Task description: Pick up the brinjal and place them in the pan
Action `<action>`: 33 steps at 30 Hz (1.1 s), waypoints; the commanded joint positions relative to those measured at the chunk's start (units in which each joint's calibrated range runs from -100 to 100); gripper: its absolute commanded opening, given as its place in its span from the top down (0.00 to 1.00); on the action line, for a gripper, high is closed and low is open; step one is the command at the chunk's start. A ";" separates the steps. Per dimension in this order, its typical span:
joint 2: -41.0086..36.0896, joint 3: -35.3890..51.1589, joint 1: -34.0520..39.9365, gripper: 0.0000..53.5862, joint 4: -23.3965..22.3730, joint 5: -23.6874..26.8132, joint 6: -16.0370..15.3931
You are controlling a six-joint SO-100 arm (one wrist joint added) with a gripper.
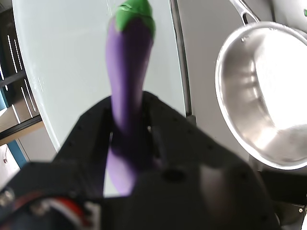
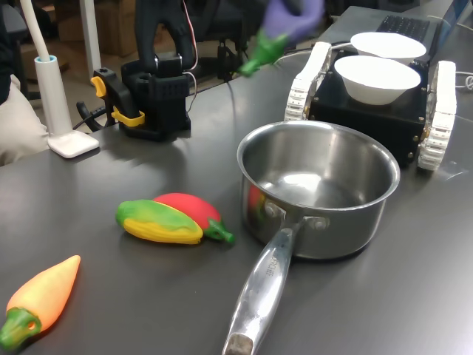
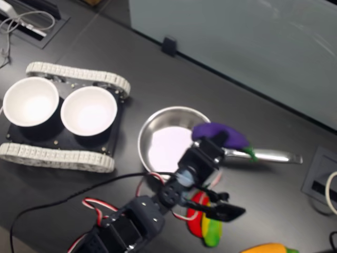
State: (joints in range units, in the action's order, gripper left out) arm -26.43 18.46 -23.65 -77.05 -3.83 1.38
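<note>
My gripper (image 1: pixel 129 125) is shut on the brinjal (image 1: pixel 128 72), a glossy purple toy with a green stem cap pointing away from the wrist. It is held in the air. In the second exterior view the brinjal (image 3: pixel 221 135) hangs over the pan's (image 3: pixel 158 148) rim on the side where the long handle (image 3: pixel 268 156) joins, with the gripper (image 3: pixel 209 146) around it. The first exterior view shows the brinjal (image 2: pixel 290 16) blurred, high behind the steel pan (image 2: pixel 332 238), stem end down. The pan (image 1: pixel 230 103) holds nothing.
A red pepper (image 2: pixel 189 208), a yellow-green toy (image 2: pixel 158 222) and an orange carrot (image 2: pixel 46 294) lie to the first exterior view's left of the pan. Two white bowls (image 2: pixel 374 75) sit on a black tracked vehicle (image 2: pixel 369 118) behind it. The arm's base (image 2: pixel 155 96) stands at the back left.
</note>
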 commanded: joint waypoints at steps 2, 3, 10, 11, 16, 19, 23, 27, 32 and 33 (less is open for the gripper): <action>-7.01 -4.42 5.99 1.00 5.20 0.93 3.75; -7.52 -5.79 6.79 1.00 5.54 1.07 4.34; -12.16 -17.42 12.18 1.00 9.80 1.22 7.70; -12.84 -19.23 12.87 1.00 10.48 1.22 8.12; -16.72 -30.05 16.89 1.00 14.75 1.37 10.64; -18.66 -35.14 18.72 1.00 16.11 1.51 11.14; -21.10 -40.77 20.79 1.00 17.48 1.71 11.56; -23.63 -45.68 21.93 1.00 18.50 1.86 12.07; -26.33 -50.95 23.31 1.00 19.78 1.71 13.33; -26.84 -51.86 23.42 1.00 20.04 1.71 13.50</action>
State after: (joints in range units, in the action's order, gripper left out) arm -48.57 -32.22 -1.43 -61.41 -2.37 13.50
